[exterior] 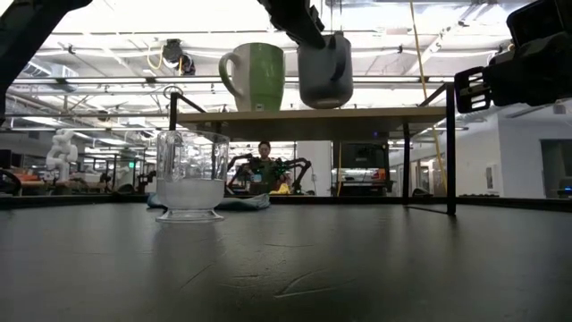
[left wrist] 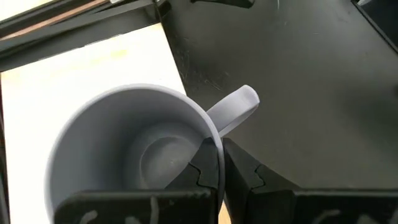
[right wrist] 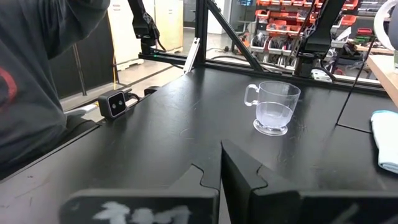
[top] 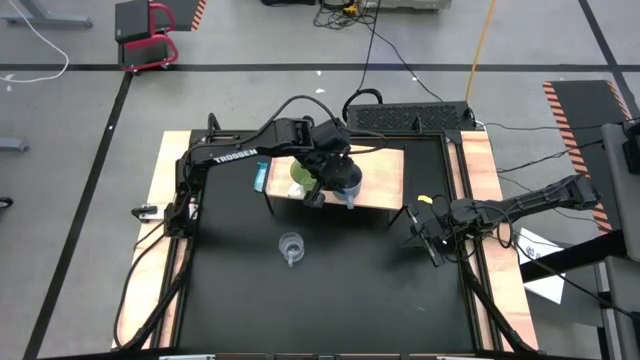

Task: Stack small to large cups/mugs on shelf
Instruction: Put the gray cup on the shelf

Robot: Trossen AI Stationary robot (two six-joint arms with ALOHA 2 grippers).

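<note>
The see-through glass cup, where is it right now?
The clear glass cup stands on the black tabletop, in front of the shelf and apart from it, left of centre in the high view; neither gripper touches it.

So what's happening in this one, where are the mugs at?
The left gripper is shut on the rim of the grey-blue mug, holding it just above the wooden shelf, beside the lime-green mug standing there. The clear glass cup sits on the black tabletop in front of the shelf, untouched. The right gripper waits, shut, over the table's right side. Nothing is stacked yet.
</note>
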